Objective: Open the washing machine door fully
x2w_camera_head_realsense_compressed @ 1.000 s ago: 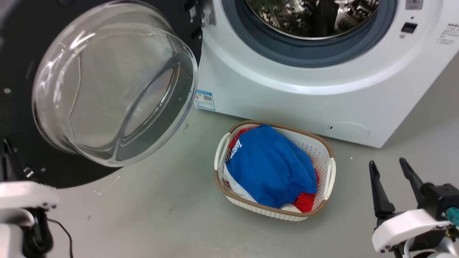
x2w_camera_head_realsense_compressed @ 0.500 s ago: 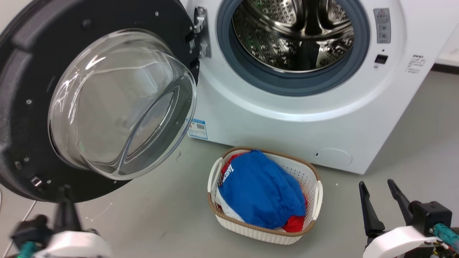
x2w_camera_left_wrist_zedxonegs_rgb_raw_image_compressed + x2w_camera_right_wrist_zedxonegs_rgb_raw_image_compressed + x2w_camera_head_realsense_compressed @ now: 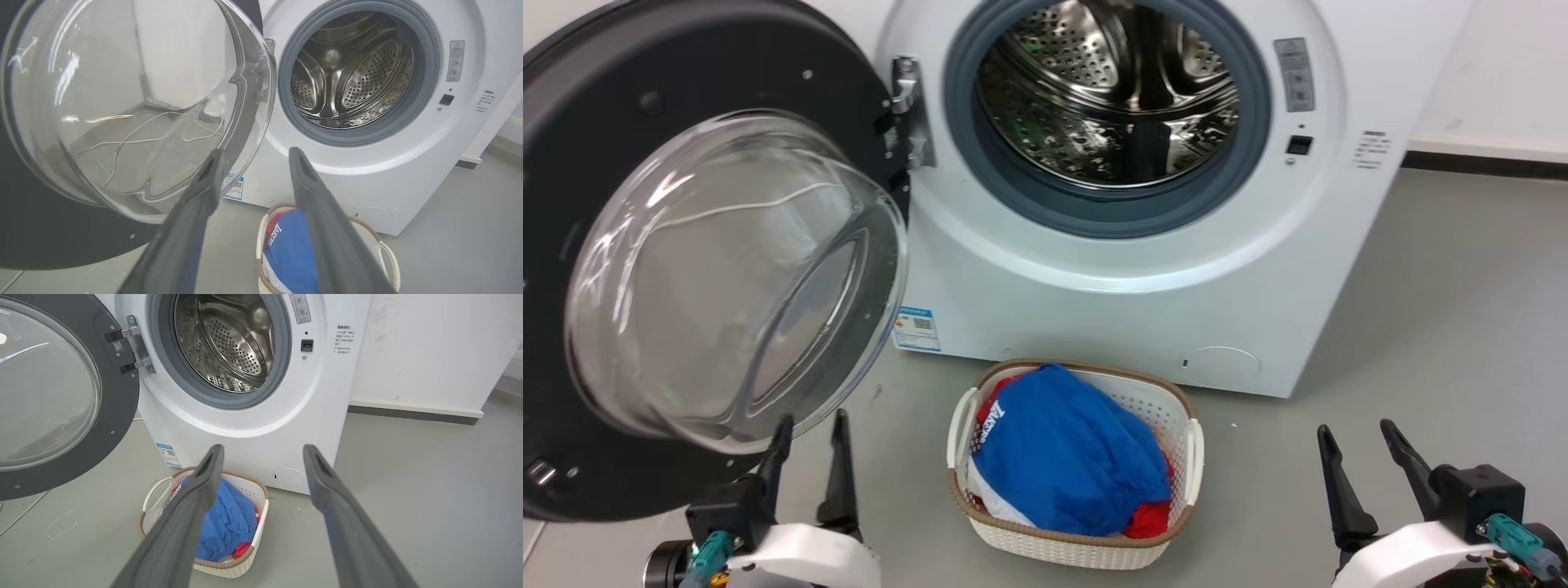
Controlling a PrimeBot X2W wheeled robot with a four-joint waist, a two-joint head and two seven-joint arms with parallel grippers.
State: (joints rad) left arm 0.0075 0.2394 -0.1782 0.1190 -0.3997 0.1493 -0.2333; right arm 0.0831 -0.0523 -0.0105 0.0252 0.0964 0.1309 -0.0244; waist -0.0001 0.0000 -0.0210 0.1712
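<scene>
The washing machine (image 3: 1111, 310) (image 3: 367, 188) (image 3: 261, 428) is a big white front loader with its steel drum and grey gasket exposed. Its washing machine door (image 3: 596, 106) (image 3: 36, 228) (image 3: 118, 400), black with a bulging clear glass bowl, stands swung wide out to the left on its hinge. Low at the left, my left gripper (image 3: 812, 420) (image 3: 255, 153) is open and empty, just below the glass bowl and apart from it. My right gripper (image 3: 1354, 429) (image 3: 263, 449) is open and empty at the lower right, over the floor.
A white woven laundry basket (image 3: 1188, 445) (image 3: 386, 255) (image 3: 263, 510) with blue and red clothes stands on the grey floor in front of the machine. A white wall with a dark skirting (image 3: 408, 412) runs to the machine's right. A thin cable (image 3: 20, 516) lies under the door.
The head camera has tilted up and shifted, bringing more of the drum into the picture. My left gripper has come from the bottom left corner to below the glass bowl. The door stays open.
</scene>
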